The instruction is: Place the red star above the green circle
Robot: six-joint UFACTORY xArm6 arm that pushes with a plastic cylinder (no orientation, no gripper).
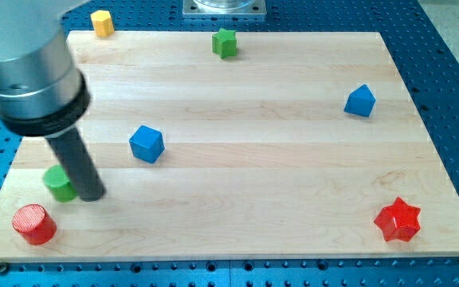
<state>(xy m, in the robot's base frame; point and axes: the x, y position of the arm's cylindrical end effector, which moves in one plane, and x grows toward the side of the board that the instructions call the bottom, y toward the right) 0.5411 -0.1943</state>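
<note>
The red star (398,220) lies near the board's bottom right corner. The green circle (57,182) sits at the view's lower left, partly hidden behind my rod. My tip (91,194) rests on the board right beside the green circle, on its right side, touching or nearly touching it. The red star is far from my tip, across the board to the right.
A red cylinder (34,224) sits at the bottom left corner. A blue cube (146,143) lies left of centre. A blue block (360,101) is at the right. A green star (225,42) and a yellow block (102,22) are along the top edge. The wooden board (253,175) lies on a blue perforated table.
</note>
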